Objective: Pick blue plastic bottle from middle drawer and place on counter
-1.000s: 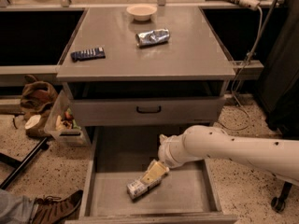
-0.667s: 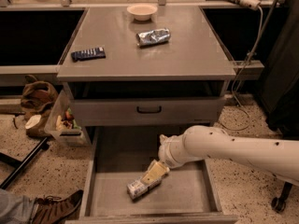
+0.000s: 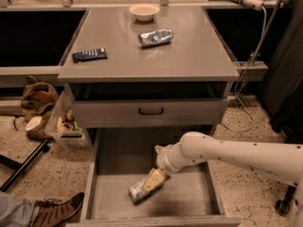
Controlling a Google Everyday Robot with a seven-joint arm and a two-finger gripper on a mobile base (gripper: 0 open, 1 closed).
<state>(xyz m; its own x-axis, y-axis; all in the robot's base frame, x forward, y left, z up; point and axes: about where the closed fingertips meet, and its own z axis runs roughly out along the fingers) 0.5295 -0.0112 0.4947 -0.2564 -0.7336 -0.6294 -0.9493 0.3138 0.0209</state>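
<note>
The blue plastic bottle [image 3: 138, 190] lies on its side on the floor of the pulled-out middle drawer [image 3: 191, 193], near the drawer's front, angled toward the upper right. My gripper [image 3: 155, 178] comes in from the right on the white arm [image 3: 227, 152] and is coming down into the drawer, right over the bottle's upper end, still some way above it. The counter [image 3: 156, 60] is the grey cabinet top above.
On the counter are a crumpled foil bag [image 3: 155, 37], a pale bowl [image 3: 144, 11] and a dark flat remote-like object [image 3: 89, 55]. A shut drawer front with a black handle [image 3: 150, 111] overhangs the open drawer. Bags [image 3: 38, 100] and a shoe [image 3: 57, 209] lie on the floor at left.
</note>
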